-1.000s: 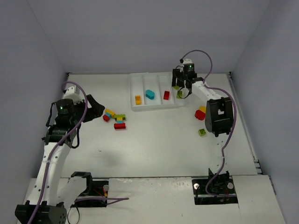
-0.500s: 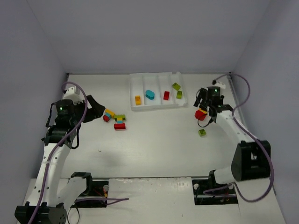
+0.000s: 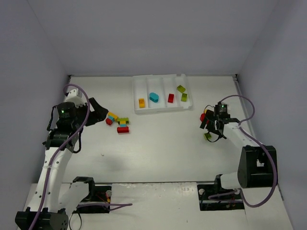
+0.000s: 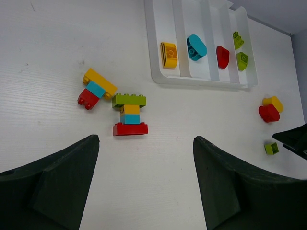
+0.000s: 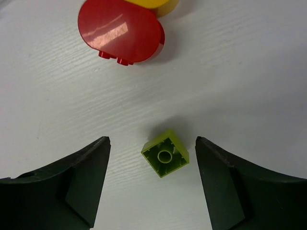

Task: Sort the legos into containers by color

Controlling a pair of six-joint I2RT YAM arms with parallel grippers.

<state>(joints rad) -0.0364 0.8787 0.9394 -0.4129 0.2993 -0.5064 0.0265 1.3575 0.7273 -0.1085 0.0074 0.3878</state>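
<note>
White desk (image 3: 158,153), pale walls round it. A sec ago the right arm was over the tray (image 3: 160,110), at its rightmost slot. It's since swung back to the desk's right side, and two green bricks (image 3: 182,92) now lie in that slot, so that drop looks done.

Right end effector (image 3: 210,127) hangs w/ fingers apart, straddling a small green brick (image 5: 166,153) on the desk. It isn't gripped yet, prob. the next pick. A red round brick (image 5: 121,30) and a yellow brick (image 5: 156,4) sit just beyond, touching each other.

Left end effector (image 4: 145,143) is spread wide and empty, above two mixed stacks (image 4: 130,115) near the tray's left end; those prob. need splitting.
</note>
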